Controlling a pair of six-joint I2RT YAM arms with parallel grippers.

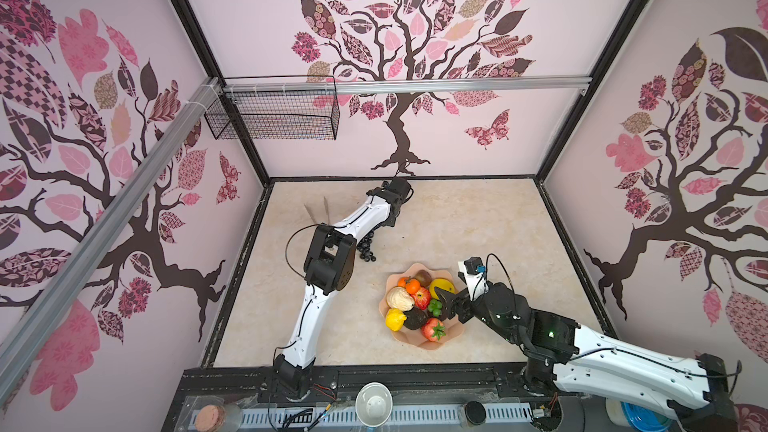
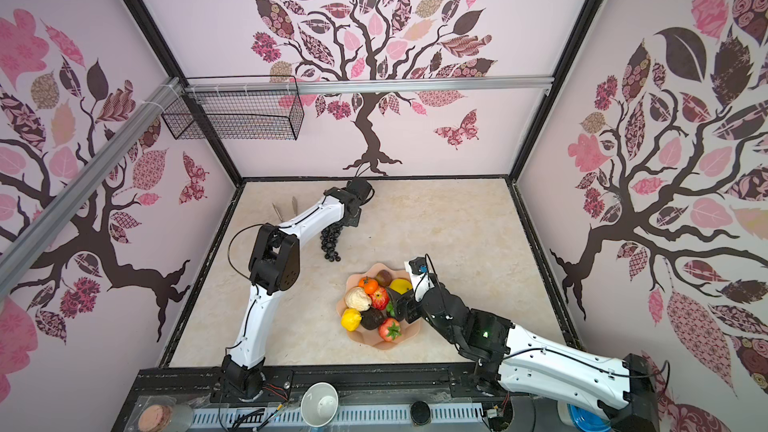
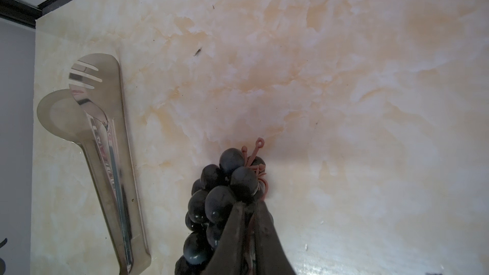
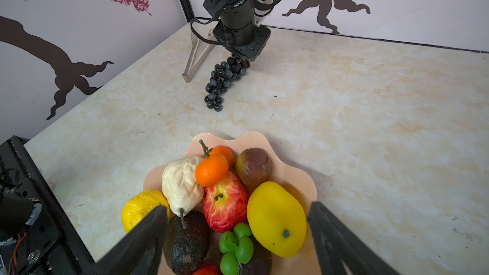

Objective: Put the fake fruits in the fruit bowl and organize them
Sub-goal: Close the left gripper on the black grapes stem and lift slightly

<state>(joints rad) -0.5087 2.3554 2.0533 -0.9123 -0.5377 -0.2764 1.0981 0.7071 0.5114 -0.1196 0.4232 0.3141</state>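
Left wrist view: my left pincer is pinched tight on the stem end of the grapes, a black bunch on the marbled table. Shiny tongs lie beside the bunch, not touching it.

Right wrist view: my right pincer hangs over the bowl with its jaws spread wide and nothing between them. The peach-pink bowl holds a mango, an apple, a cream pear, two oranges, an avocado, a lemon, a brownish fruit and a small green fruit. Beyond the bowl, the left pincer grips the top of the grapes, whose lower end looks to rest on the table.

In both top views the grapes sit well apart from the bowl, behind it and to its left. The bowl stands near the front edge, with the right pincer over its right side.
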